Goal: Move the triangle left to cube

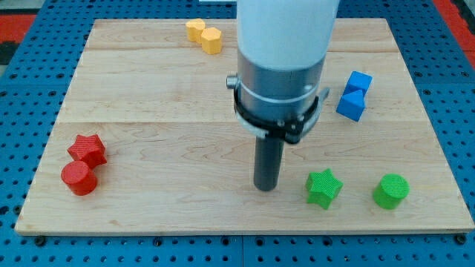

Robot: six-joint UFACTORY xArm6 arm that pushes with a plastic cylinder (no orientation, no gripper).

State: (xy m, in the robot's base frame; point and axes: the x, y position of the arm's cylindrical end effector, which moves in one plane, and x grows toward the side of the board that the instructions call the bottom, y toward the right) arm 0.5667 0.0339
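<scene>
Two blue blocks touch at the view's right. The lower one is the blue triangle (351, 104). The upper one (360, 80) looks like the blue cube, sitting just above and slightly right of the triangle. My tip (266, 187) rests on the board well to the lower left of both blue blocks, touching no block. It stands just left of the green star (323, 187), with a small gap between them. The arm's wide body hides the board's upper middle.
A green cylinder (391, 190) sits right of the green star. A red star (87, 148) and a red cylinder (79, 178) touch at the lower left. Two yellow blocks (195, 30) (211, 40) touch at the top. The wooden board (148, 111) ends in edges all round.
</scene>
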